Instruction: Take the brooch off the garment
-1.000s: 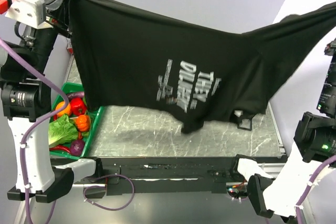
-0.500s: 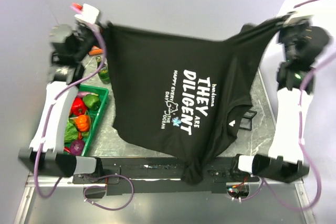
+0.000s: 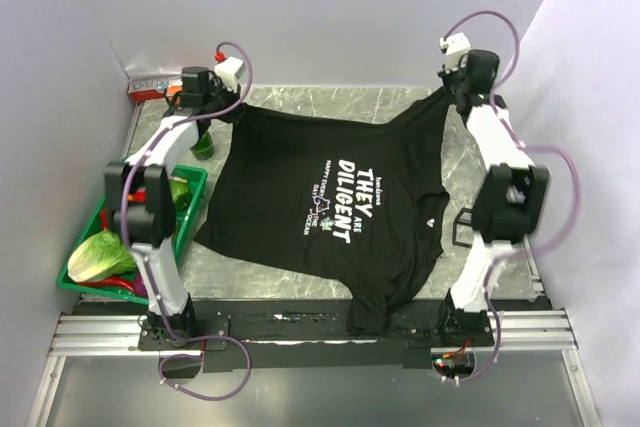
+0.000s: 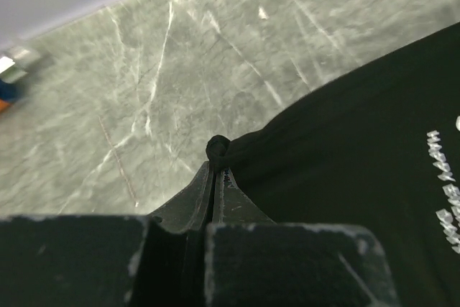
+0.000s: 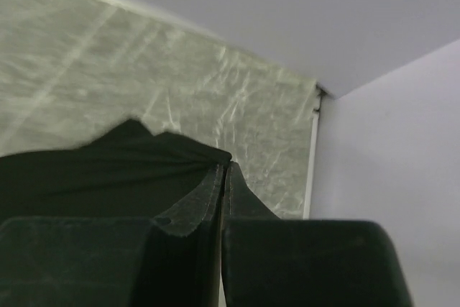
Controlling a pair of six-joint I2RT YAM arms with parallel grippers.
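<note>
Both the left claw [image 4: 215,166] and the right claw [image 5: 225,171] pinch shut on far corners of the garment [image 3: 290,162], spread across the bench [image 3: 330,102] centre; we judge it light, limp, stretchy, best gripped at bunched edges.

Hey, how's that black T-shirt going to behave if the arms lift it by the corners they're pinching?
Likely floppy: the T-shirt lies slack on the table, one end drooping over the near edge. Probably light: the left gripper and right gripper each hold only a small bunched pinch. Such thin pinches might slip.
</note>
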